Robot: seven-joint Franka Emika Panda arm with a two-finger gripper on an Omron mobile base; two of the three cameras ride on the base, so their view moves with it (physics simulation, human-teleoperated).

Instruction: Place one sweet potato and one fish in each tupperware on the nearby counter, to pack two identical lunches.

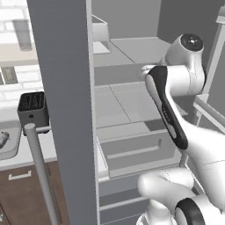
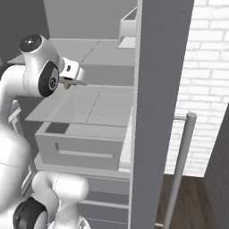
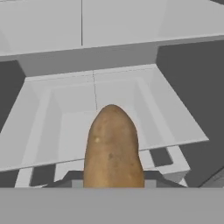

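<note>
Open grey fridge, pale shelves and drawer | jaws closed on brown oblong sweet potato (image 3: pixel 113 148), long axis pointing straight ahead | off-white worktop (image 1: pixel 26 154) lies left

A black toaster (image 1: pixel 33 110) sits by a tupperware (image 1: pixel 6 147). Grey fridge shelves (image 2: pixel 85 105) sit above a pale drawer (image 2: pixel 80 150).
</note>
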